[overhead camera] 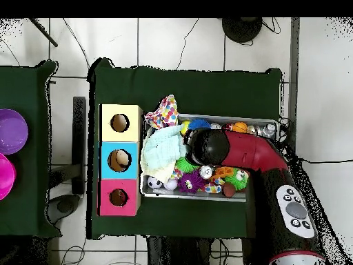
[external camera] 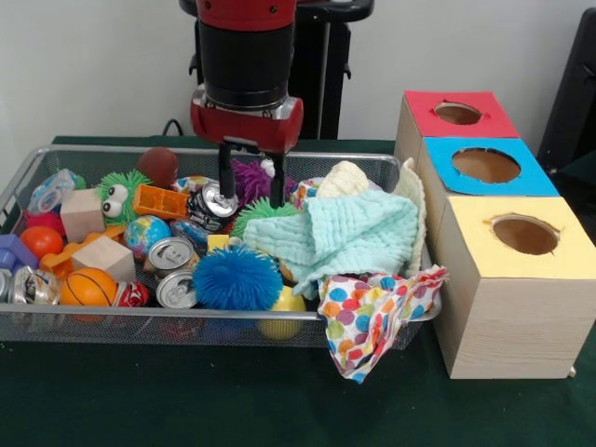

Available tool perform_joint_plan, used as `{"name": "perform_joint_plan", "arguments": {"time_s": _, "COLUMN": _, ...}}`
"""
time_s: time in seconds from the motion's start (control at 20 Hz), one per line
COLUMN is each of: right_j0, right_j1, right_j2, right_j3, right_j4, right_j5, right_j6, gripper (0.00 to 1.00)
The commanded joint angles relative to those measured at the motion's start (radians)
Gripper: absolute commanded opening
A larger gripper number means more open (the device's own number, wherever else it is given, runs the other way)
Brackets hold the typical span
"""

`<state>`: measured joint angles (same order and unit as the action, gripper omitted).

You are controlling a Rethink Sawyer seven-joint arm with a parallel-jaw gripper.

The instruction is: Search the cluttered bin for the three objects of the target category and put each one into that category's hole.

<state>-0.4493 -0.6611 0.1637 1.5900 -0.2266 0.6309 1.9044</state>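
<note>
A wire mesh bin [external camera: 186, 321] holds a jumble: several drink cans [external camera: 171, 253], a blue fuzzy ball [external camera: 237, 277], a green fuzzy ball with eyes [external camera: 119, 194], a purple fuzzy ball [external camera: 251, 179], wooden blocks [external camera: 104, 256], a small basketball [external camera: 88, 287] and a mint cloth [external camera: 349, 233]. A polka-dot cloth [external camera: 372, 317] hangs over the bin's front right corner. My gripper [external camera: 251, 186] hangs open over the bin's middle. Its fingertips are above the jumble and hold nothing. In the overhead view the arm [overhead camera: 241, 155] hides the gripper.
Right of the bin stand three wooden boxes with holes in their tops: red [external camera: 424, 107] at the back, blue [external camera: 438, 154] in the middle, yellow [external camera: 470, 219] nearest. Something pale shows in the blue box's hole [overhead camera: 123, 160]. A purple and a pink bowl [overhead camera: 10, 131] sit on a separate table.
</note>
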Motion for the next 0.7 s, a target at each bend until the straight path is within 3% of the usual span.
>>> {"name": "perform_joint_plan", "arguments": {"time_s": 0.05, "right_j0": -0.037, "right_j1": -0.019, "right_j2": -0.002, "right_j3": 0.001, "right_j4": -0.018, "right_j5": 0.097, "right_j6": -0.014, "gripper": 1.0}}
{"name": "perform_joint_plan", "arguments": {"time_s": 0.7, "right_j0": -0.162, "right_j1": 0.05, "right_j2": 0.037, "right_j3": -0.095, "right_j4": -0.141, "right_j5": -0.016, "right_j6": -0.156, "gripper": 1.0}}
